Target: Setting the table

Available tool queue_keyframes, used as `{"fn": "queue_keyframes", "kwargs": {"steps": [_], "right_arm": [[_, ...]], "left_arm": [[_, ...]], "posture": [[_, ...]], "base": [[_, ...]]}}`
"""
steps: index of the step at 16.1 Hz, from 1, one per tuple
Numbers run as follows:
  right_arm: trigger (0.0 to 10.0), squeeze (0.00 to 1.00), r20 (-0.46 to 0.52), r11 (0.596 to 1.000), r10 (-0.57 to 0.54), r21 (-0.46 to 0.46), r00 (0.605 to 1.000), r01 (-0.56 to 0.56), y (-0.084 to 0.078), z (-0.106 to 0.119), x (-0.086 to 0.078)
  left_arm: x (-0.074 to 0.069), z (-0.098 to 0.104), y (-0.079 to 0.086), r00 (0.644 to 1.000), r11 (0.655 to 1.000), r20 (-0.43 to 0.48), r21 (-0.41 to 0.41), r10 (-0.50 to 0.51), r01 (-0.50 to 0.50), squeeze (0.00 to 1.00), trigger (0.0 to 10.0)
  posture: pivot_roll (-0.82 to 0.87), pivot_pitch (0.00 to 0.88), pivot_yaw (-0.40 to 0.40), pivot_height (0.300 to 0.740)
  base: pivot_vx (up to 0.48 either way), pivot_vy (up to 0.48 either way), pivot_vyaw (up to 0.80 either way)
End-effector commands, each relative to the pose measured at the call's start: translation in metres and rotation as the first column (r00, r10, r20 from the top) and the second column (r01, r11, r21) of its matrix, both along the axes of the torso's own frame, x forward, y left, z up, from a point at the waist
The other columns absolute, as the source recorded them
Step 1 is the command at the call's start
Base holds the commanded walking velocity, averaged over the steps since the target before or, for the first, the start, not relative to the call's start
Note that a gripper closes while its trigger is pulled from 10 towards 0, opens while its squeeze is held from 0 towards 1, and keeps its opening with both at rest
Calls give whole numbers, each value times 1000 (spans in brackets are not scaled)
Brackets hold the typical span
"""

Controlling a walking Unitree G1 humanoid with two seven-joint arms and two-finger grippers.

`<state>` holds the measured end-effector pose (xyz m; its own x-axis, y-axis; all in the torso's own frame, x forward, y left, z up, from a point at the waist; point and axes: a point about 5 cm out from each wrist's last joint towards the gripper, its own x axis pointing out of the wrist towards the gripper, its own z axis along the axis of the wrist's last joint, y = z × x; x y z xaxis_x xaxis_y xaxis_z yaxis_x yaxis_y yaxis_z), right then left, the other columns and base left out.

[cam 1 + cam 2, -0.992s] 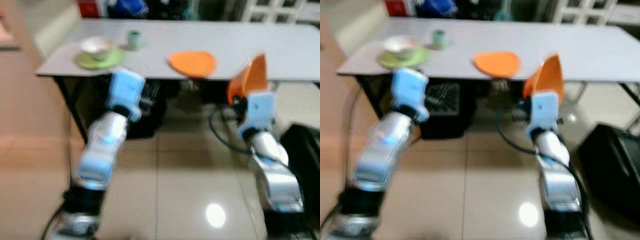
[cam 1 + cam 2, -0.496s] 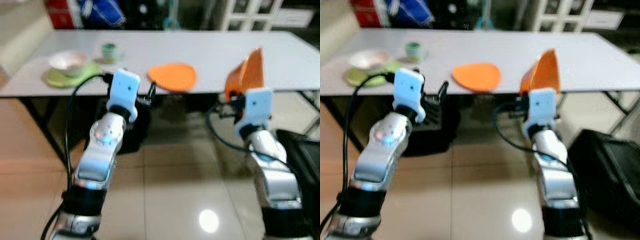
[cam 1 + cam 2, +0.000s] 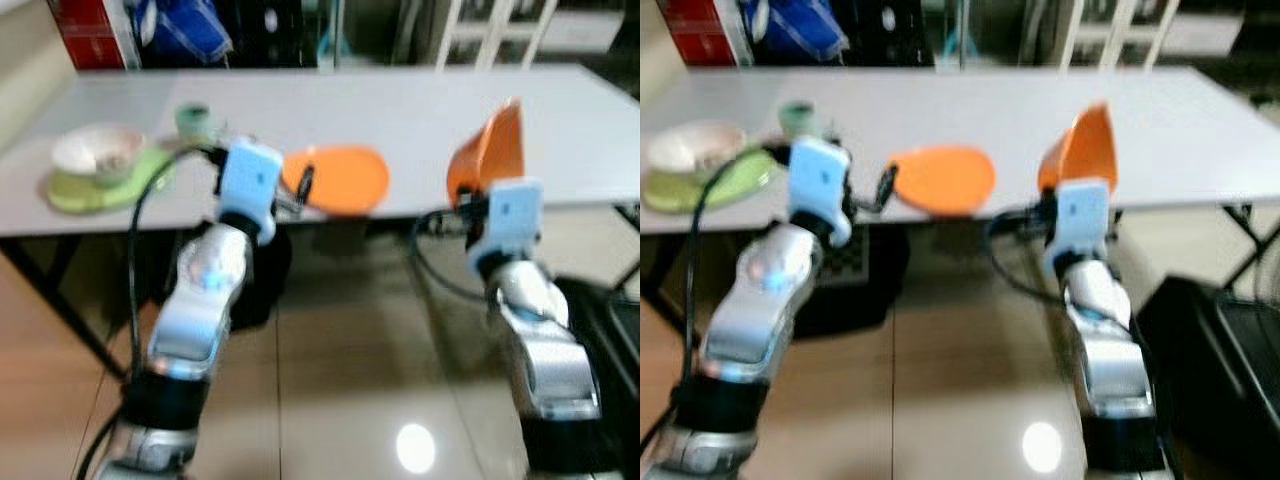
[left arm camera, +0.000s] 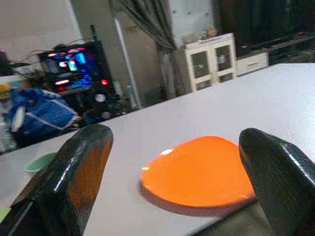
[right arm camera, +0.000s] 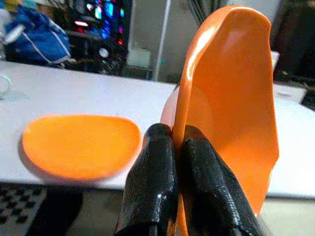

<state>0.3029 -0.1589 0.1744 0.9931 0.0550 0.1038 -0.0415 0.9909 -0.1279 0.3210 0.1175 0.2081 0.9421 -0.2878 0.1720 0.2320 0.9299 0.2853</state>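
Right tool (image 5: 172, 147) is clamped on the rim of an orange plastic bowl tipped on its side, level with the long white table's (image 3: 420, 110) near edge. Left tool (image 4: 172, 196), fingers apart, faces the flat orange plate (image 4: 199, 169). Best approach: tilt it level, lower gently onto bare tabletop.

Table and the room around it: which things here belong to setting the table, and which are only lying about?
Belong to the job:
- orange bowl held on its side in the right tool
- orange plate flat on the white table, before the open left tool
- bowl on green plate
- green cup

Lying about:
- blue bag
- white cabinet
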Motion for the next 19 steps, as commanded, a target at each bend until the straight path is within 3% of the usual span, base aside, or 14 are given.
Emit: {"fn": "queue_keyframes", "kwargs": {"steps": [1,13,19], "right_arm": [[10000,0,66,999,53,-1,996,-53,13,14,1],[10000,0,68,998,66,-10,996,-65,13,14,1],[10000,0,68,998,65,-16,996,-64,10,16,1]], "left_arm": [[0,3,6,1000,1000,12,3,16,-16,0,10000],[1,2,3,1000,1000,10,7,14,-14,0,10000],[1,3,1,1000,999,12,41,29,-29,0,10000]], "posture": [[28,0,-23,740],[22,0,-23,740],[16,0,-31,740]], "base": [[480,0,0],[479,0,0],[0,0,0]]}}
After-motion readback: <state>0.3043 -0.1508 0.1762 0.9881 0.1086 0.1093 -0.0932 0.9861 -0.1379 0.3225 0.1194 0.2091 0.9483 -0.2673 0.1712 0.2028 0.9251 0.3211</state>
